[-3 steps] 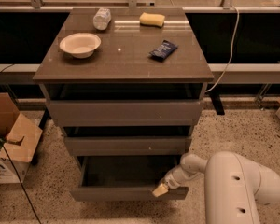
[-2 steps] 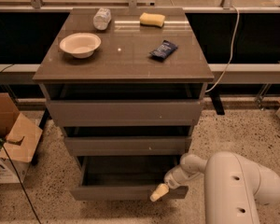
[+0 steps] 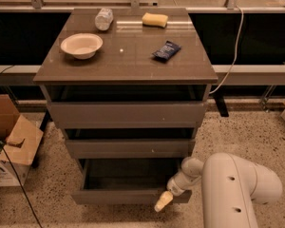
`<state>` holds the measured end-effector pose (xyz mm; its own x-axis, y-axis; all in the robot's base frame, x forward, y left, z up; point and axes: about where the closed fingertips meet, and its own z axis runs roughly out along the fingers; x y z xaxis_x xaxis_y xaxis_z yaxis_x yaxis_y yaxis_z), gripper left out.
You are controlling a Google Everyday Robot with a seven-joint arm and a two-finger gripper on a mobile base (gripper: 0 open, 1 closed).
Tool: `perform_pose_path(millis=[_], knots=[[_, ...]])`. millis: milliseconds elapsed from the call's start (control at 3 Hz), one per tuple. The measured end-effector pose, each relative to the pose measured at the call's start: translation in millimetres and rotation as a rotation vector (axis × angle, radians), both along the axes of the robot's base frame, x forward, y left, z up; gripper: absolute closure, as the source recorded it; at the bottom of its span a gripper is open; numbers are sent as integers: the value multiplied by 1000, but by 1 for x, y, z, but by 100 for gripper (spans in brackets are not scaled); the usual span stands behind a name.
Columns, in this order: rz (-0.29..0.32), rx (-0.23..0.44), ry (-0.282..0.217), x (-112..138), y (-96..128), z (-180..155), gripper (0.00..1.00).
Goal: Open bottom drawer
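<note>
The bottom drawer [image 3: 118,196] is the lowest of three in the grey-brown cabinet [image 3: 126,113]. It stands pulled out, its dark inside showing above its flat front. My gripper [image 3: 162,202] hangs at the drawer front's right end, at its top edge, at the tip of my white arm [image 3: 237,194]. Its cream fingertip [image 3: 162,202] overlaps the front panel. The middle drawer [image 3: 128,147] and top drawer [image 3: 126,114] sit above, each pulled out a little.
On the cabinet top lie a white bowl [image 3: 81,44], a crushed plastic bottle [image 3: 103,19], a yellow sponge [image 3: 155,19] and a dark blue packet [image 3: 166,50]. A cardboard box [image 3: 9,146] stands on the floor at left. A cable [image 3: 233,56] hangs at right.
The gripper has moved slightly outward at the bottom drawer's front edge. The drawer stays pulled out.
</note>
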<state>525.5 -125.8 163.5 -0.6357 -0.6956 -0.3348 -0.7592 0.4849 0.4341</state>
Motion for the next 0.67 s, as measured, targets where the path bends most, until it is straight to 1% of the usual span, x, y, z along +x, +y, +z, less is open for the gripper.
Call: perform_pose_path(millis=[333, 667], knots=[[47, -32, 66, -27, -6, -8, 0], [47, -32, 66, -27, -6, -5, 0]])
